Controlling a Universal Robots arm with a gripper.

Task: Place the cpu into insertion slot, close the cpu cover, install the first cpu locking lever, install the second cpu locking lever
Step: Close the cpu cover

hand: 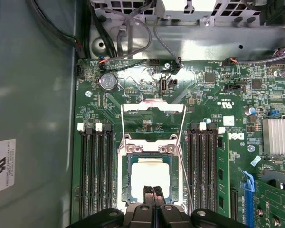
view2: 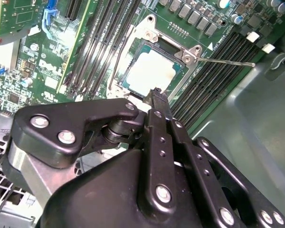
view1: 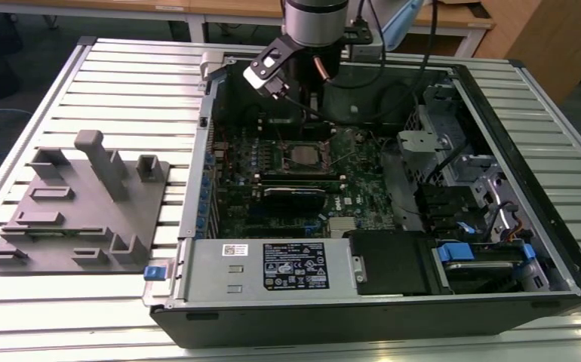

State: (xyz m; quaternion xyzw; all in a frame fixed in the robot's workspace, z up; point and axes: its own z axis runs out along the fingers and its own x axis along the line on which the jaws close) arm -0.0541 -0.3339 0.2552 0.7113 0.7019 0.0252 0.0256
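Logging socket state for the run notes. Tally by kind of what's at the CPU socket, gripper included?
cpu: 1, sitting in the slot
insertion slot: 1
cpu cover: 1
locking lever: 2
gripper: 1, over the cpu
Total: 6

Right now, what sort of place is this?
Probably a lab or workshop test bench: an open computer case lies on a slatted metal table, a grey fixture plate beside it, wooden desks behind.
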